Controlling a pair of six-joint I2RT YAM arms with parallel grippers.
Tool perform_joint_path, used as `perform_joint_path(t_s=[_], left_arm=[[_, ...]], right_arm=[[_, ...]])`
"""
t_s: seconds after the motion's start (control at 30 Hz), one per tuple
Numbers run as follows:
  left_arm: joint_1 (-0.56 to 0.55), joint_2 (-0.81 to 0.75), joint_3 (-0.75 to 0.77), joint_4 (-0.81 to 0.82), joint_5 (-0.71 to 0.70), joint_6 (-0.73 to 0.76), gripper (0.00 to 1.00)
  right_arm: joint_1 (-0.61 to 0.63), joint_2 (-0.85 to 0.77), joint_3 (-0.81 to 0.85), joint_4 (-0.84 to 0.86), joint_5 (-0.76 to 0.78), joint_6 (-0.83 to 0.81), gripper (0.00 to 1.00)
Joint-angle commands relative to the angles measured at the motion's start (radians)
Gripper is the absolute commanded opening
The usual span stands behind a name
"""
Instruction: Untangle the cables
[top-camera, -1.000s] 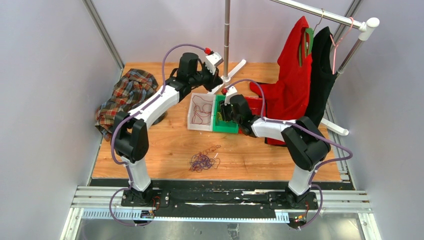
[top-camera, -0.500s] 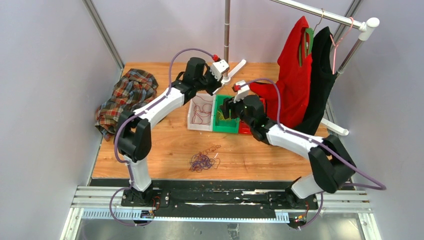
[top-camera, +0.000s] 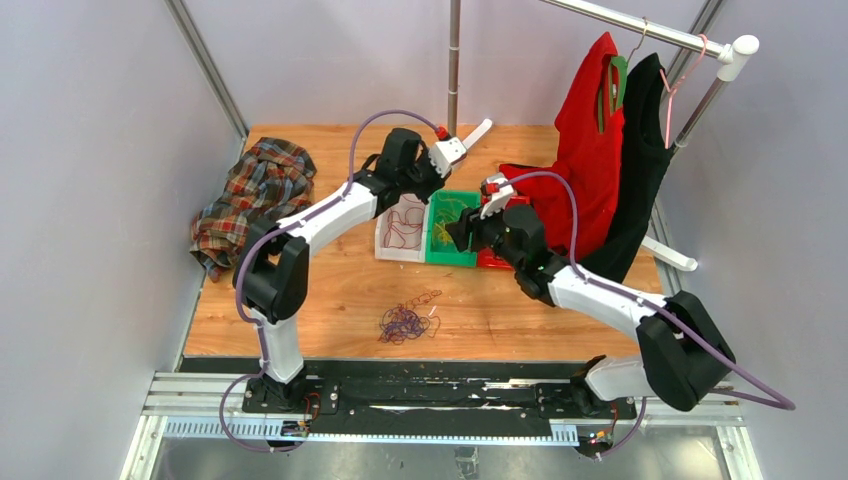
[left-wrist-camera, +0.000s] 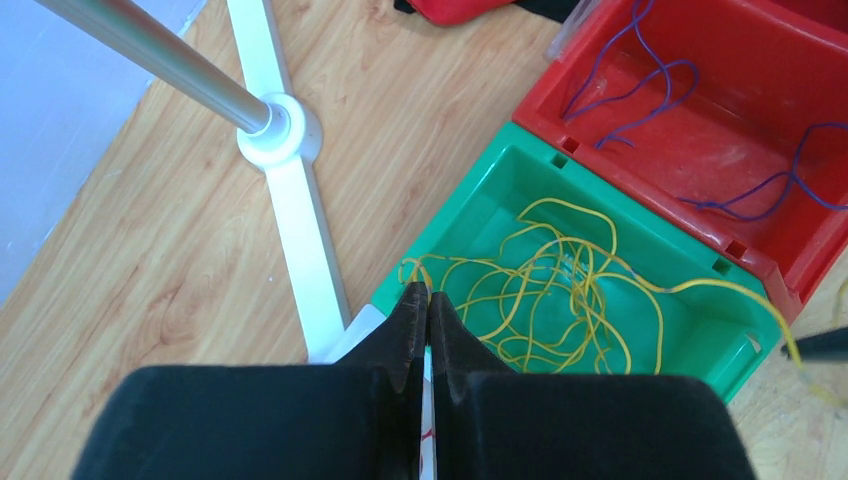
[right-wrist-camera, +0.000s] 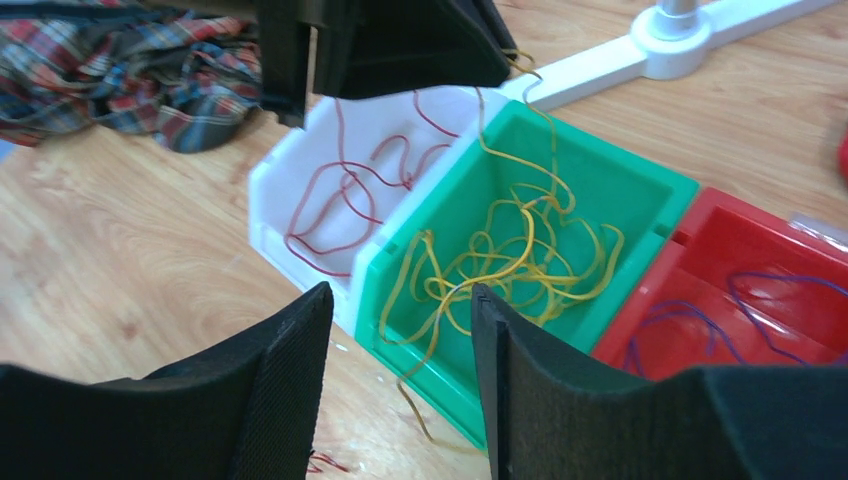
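On your wooden worktop (top-camera: 330, 290), boxed in by grey walls (top-camera: 90, 200) with a clothes rail (top-camera: 640, 25) behind, the left fingers (left-wrist-camera: 428, 300) pinch tight on a yellow cable (left-wrist-camera: 560, 275) over the green bin (left-wrist-camera: 480, 190), the right fingers (right-wrist-camera: 316, 308) gape wide and empty, and a tangled bunch (top-camera: 403, 323) lies near the front edge.

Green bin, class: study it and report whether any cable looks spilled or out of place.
Yes. One yellow cable rises out of the green bin and hangs in the air by the right fingers instead of lying inside with the rest.
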Motion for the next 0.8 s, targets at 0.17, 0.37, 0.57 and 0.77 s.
perform_joint_path(t_s=[0.17, 0.37, 0.57, 0.77], left_arm=[[0.006, -0.033, 0.023, 0.029, -0.047, -0.006, 0.00], [0.019, -0.046, 0.002, 0.032, -0.030, -0.007, 0.00], [0.017, -0.025, 0.039, 0.048, -0.037, -0.040, 0.00], [0.026, 0.011, 0.123, 0.072, -0.080, -0.122, 0.00]], right_arm=[[-0.009, 0.053, 0.135, -0.024, -0.126, 0.059, 0.49], [-0.009, 0.139, 0.185, -0.125, -0.102, 0.018, 0.47], [-0.012, 0.084, 0.112, -0.103, -0.044, 0.021, 0.45], [-0.013, 0.120, 0.137, -0.169, -0.045, 0.014, 0.41]])
